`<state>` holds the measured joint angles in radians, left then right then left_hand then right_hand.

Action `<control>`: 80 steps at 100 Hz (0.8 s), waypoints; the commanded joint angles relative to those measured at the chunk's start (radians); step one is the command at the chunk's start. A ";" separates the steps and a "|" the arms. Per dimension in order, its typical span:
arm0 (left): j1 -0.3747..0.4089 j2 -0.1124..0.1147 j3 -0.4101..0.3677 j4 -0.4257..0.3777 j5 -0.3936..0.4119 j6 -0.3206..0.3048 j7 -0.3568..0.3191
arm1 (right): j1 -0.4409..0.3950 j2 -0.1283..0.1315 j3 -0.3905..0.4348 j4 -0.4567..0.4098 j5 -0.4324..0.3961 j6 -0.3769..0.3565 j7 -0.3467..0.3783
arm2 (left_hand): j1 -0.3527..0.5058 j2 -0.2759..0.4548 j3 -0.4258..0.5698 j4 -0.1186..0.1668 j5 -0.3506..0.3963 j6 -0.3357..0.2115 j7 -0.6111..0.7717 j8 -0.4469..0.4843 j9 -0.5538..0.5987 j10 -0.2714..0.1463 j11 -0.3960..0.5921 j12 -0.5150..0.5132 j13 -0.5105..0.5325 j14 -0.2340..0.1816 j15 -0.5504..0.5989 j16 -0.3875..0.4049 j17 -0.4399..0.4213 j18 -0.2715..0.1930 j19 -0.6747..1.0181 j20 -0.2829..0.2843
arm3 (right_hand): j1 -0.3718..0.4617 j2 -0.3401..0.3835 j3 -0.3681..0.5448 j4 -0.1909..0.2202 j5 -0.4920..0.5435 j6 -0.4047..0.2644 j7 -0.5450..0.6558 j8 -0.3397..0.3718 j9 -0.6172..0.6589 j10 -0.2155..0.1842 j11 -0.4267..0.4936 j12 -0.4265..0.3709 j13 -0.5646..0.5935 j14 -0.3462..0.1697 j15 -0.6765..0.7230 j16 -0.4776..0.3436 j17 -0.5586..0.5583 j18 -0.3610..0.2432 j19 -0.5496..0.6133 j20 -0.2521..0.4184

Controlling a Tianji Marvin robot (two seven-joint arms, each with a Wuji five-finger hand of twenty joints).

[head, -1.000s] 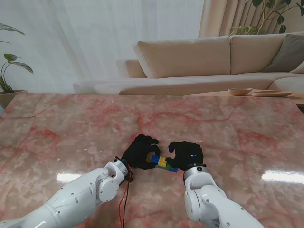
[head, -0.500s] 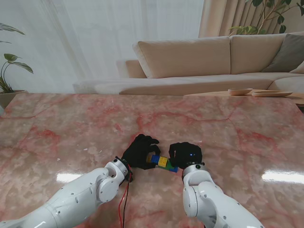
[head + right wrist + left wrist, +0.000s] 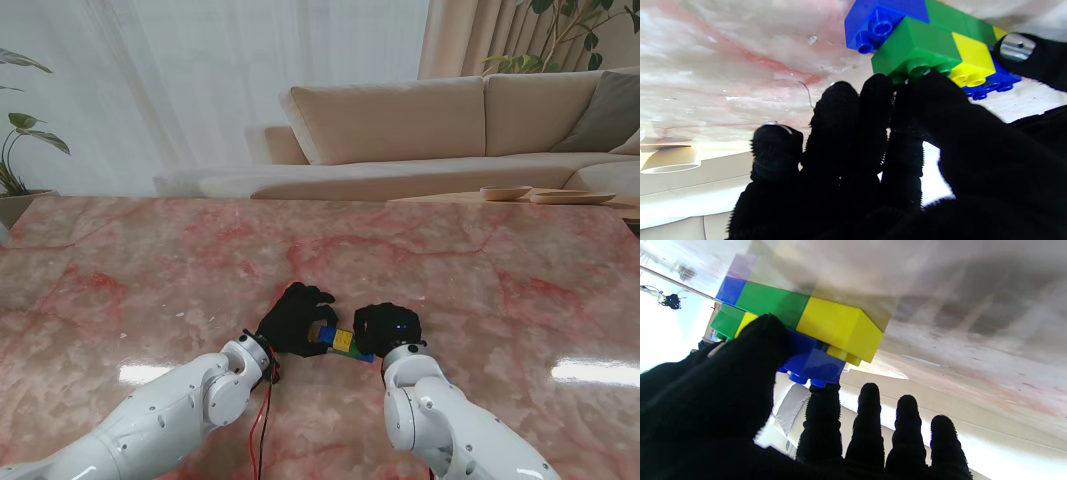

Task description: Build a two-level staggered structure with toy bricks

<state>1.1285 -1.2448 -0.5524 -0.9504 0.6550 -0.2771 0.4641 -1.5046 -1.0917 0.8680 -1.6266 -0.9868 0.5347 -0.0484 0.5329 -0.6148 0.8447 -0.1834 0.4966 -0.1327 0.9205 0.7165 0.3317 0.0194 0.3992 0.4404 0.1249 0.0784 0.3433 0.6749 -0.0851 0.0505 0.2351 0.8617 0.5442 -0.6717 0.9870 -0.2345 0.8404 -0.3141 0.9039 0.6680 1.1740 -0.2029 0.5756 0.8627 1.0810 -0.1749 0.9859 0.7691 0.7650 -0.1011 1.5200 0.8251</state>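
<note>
The brick structure (image 3: 342, 341) stands on the marble table (image 3: 150, 260), between my two black-gloved hands. Its lower row runs blue (image 3: 870, 20), green (image 3: 773, 303), yellow (image 3: 840, 326). The upper row sits offset on it: green (image 3: 917, 50), yellow (image 3: 970, 60), blue (image 3: 813, 363). My left hand (image 3: 292, 318) is open against the upper blue brick, with the thumb on its side and the index fingertip against its studs. My right hand (image 3: 390, 328) is curled over the other end, its thumb and fingertips closed on the studs of the upper green brick. Both hands hide part of the structure in the stand view.
A beige sofa (image 3: 420, 120) stands beyond the table's far edge, and a low table with shallow bowls (image 3: 545, 195) is at the far right. A red cable (image 3: 262, 420) hangs by my left forearm. A leafy plant (image 3: 20, 150) is at the far left.
My right hand has shifted slightly left and closed in on the structure. The left hand and the bricks have stayed where they were.
</note>
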 commanded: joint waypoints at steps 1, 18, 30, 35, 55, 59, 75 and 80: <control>0.045 0.010 0.019 0.051 0.007 0.005 -0.019 | -0.012 0.002 -0.008 0.025 0.008 -0.001 0.025 | -0.039 0.027 0.016 0.045 -0.022 -0.016 0.018 0.022 0.009 -0.014 -0.015 0.005 0.016 0.012 -0.015 0.000 -0.007 0.000 -0.008 -0.010 | 0.025 -0.030 0.012 -0.037 0.034 -0.015 -0.003 -0.032 0.047 0.023 -0.009 -0.001 0.043 -0.004 0.007 0.016 0.015 -0.003 0.060 -0.012; 0.047 0.011 0.018 0.048 0.008 0.006 -0.020 | -0.013 0.007 -0.015 0.034 0.006 -0.004 0.040 | -0.037 0.026 0.016 0.045 -0.022 -0.016 0.018 0.021 0.010 -0.012 -0.015 0.005 0.016 0.014 -0.015 0.000 -0.007 0.000 -0.008 -0.010 | 0.030 -0.033 0.011 -0.037 0.042 -0.017 0.002 -0.039 0.060 0.009 -0.015 -0.003 0.049 -0.003 0.012 0.018 0.019 -0.004 0.071 -0.009; 0.048 0.012 0.017 0.047 0.008 0.006 -0.020 | -0.012 0.011 -0.023 0.041 0.005 -0.003 0.060 | -0.037 0.027 0.017 0.045 -0.022 -0.016 0.018 0.021 0.009 -0.014 -0.015 0.005 0.016 0.013 -0.015 0.000 -0.007 0.000 -0.007 -0.009 | 0.037 -0.036 0.009 -0.036 0.053 -0.013 0.007 -0.045 0.071 0.015 -0.018 -0.007 0.056 0.000 0.017 0.020 0.025 -0.003 0.079 -0.006; 0.049 0.013 0.016 0.046 0.009 0.007 -0.020 | -0.010 0.013 -0.026 0.046 0.008 -0.002 0.068 | -0.039 0.028 0.016 0.044 -0.023 -0.016 0.017 0.021 0.009 -0.014 -0.015 0.005 0.016 0.012 -0.015 0.000 -0.007 0.000 -0.007 -0.009 | 0.038 -0.036 0.007 -0.036 0.057 -0.008 0.009 -0.050 0.076 0.019 -0.019 -0.009 0.059 0.001 0.019 0.021 0.028 -0.002 0.084 -0.005; 0.052 0.016 0.013 0.040 0.012 0.005 -0.025 | 0.016 0.019 -0.053 0.074 0.036 0.011 0.114 | -0.039 0.028 0.017 0.046 -0.023 -0.015 0.016 0.020 0.010 -0.016 -0.014 0.005 0.017 0.013 -0.014 0.000 -0.007 0.000 -0.007 -0.009 | 0.043 -0.036 0.002 -0.034 0.064 0.006 0.011 -0.072 0.086 0.028 -0.029 -0.022 0.066 0.008 0.022 0.021 0.031 0.003 0.092 -0.004; 0.052 0.017 0.013 0.039 0.013 0.005 -0.025 | 0.023 0.020 -0.059 0.082 0.042 0.012 0.119 | -0.040 0.030 0.017 0.047 -0.024 -0.015 0.015 0.020 0.009 -0.014 -0.015 0.005 0.017 0.012 -0.014 0.000 -0.007 0.000 -0.007 -0.009 | 0.043 -0.037 0.001 -0.034 0.065 0.008 0.011 -0.076 0.087 0.030 -0.030 -0.023 0.067 0.009 0.022 0.021 0.031 0.003 0.092 -0.004; 0.053 0.019 0.011 0.036 0.015 0.007 -0.027 | 0.041 0.022 -0.076 0.109 0.056 0.009 0.133 | -0.044 0.034 0.023 0.056 -0.026 -0.011 0.003 0.014 0.008 -0.016 -0.015 0.005 0.016 0.012 -0.015 0.000 -0.007 0.000 -0.008 -0.009 | 0.044 -0.038 0.004 -0.033 0.065 0.001 0.013 -0.083 0.089 0.028 -0.034 -0.027 0.068 0.007 0.021 0.020 0.033 0.001 0.092 -0.005; 0.054 0.020 0.010 0.034 0.017 0.008 -0.028 | 0.041 0.022 -0.078 0.113 0.058 0.008 0.131 | -0.046 0.035 0.022 0.057 -0.026 -0.010 0.002 0.013 0.008 -0.016 -0.015 0.005 0.016 0.012 -0.015 -0.001 -0.007 -0.001 -0.008 -0.009 | 0.045 -0.039 0.003 -0.033 0.066 -0.003 0.014 -0.084 0.090 0.026 -0.035 -0.028 0.070 0.004 0.021 0.019 0.034 0.000 0.092 -0.006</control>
<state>1.1376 -1.2386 -0.5602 -0.9630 0.6628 -0.2771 0.4569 -1.4236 -1.0745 0.8115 -1.5995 -0.9435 0.5413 0.0366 0.5402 -0.6146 0.8457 -0.1592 0.4955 -0.1016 0.9205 0.7182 0.3317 0.0194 0.3991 0.4404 0.1249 0.0784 0.3433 0.6749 -0.0851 0.0505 0.2351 0.8617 0.4891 -0.6714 1.0772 -0.2620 0.8483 -0.3082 0.9942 0.6758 1.2223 -0.1971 0.5463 0.8497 1.1039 -0.1633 0.9874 0.7691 0.7828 -0.0917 1.5464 0.8250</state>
